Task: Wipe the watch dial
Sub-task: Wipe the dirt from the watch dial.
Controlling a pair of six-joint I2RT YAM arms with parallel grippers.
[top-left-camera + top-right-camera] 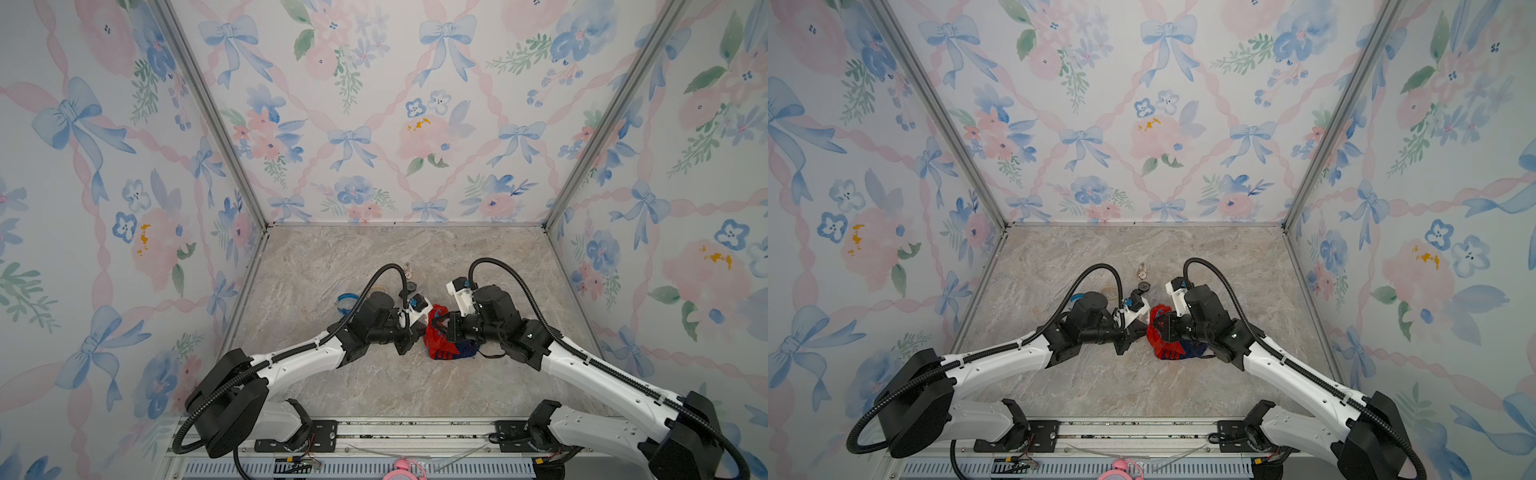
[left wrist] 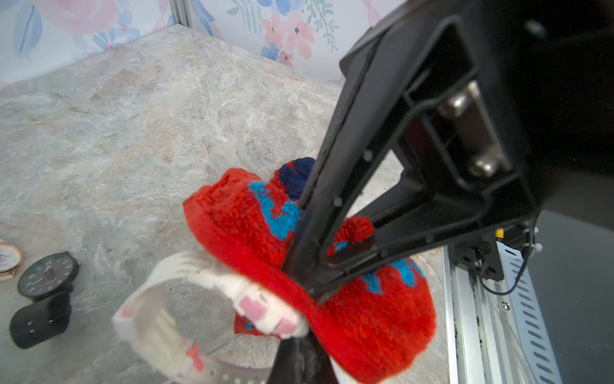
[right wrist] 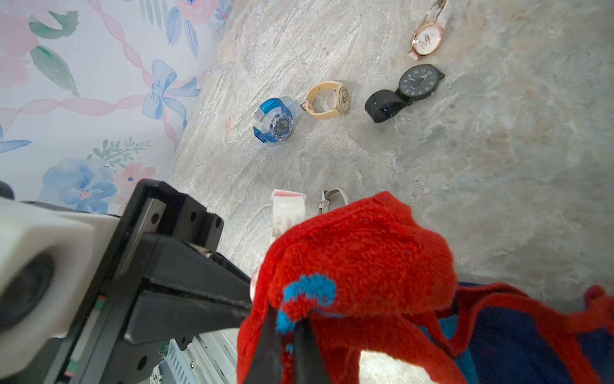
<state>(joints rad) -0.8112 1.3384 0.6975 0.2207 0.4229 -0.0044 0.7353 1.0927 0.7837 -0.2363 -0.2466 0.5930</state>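
Your left pincer (image 3: 246,300) clamps the white watch (image 2: 229,282), your right pincer (image 3: 289,335) pinches the red cloth (image 3: 358,252), dial hidden beneath it.

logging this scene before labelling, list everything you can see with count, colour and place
white watch: 1, white and pink, gripped mid-table, dial covered
cloth: 1, red and blue, draped over that watch
black watch: 1, black, on table behind the arms
rose-gold watch: 1, pink strap, just beyond black watch
beige watch: 1, tan, left of black watch
blue watch: 1, clear blue, leftmost
table: 1, grey marble
left gripper: 1, black, shut on white watch
right gripper: 1, black, shut on cloth
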